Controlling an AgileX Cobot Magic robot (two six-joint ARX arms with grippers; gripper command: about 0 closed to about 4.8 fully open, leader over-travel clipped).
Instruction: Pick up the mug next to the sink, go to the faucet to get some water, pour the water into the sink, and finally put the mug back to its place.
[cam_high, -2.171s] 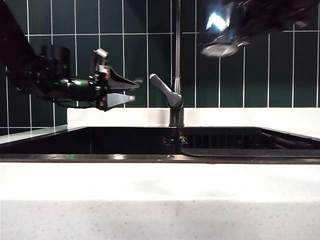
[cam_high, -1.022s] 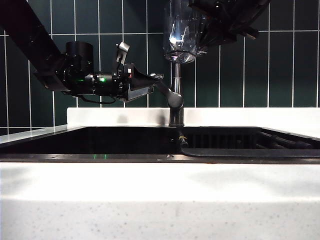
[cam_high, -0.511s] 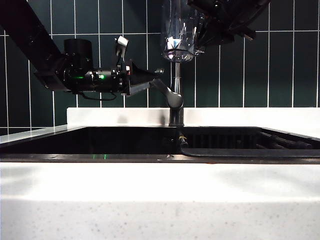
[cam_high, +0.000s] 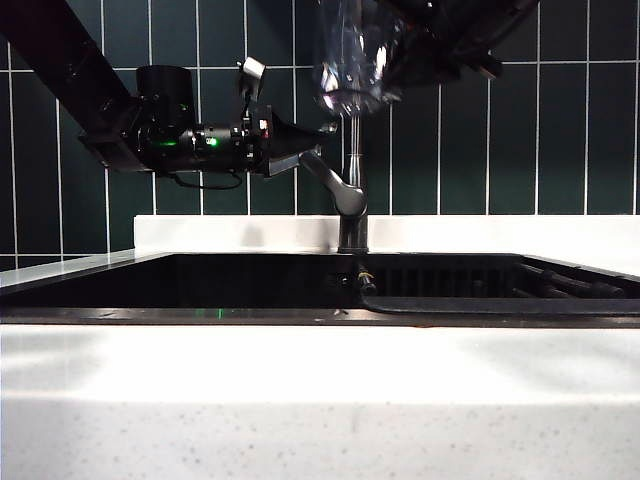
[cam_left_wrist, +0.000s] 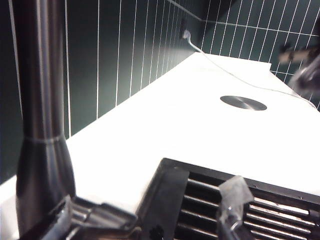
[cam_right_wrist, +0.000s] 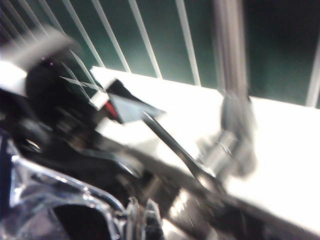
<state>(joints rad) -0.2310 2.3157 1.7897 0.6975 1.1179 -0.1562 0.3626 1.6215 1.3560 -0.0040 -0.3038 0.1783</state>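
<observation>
- I'm looking at a kitchen: dark green wall tiles (cam_high: 560, 150) behind a white speckled countertop (cam_high: 320, 400).
- Black sink (cam_high: 200, 285) set in it, tall grey faucet (cam_high: 352, 200) (single lever) at the back.

I see the white speckled countertop (cam_high: 320, 400) carrying the black sink (cam_high: 250, 285), its ribbed rack (cam_high: 440, 278) toward three o'clock and the faucet (cam_high: 352, 215) at the sink's twelve o'clock rim.

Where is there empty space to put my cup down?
The white countertop in front of the sink is bare. It is crowded by the faucet: the open left gripper is at its lever, and the right gripper holds the mug above.
</observation>
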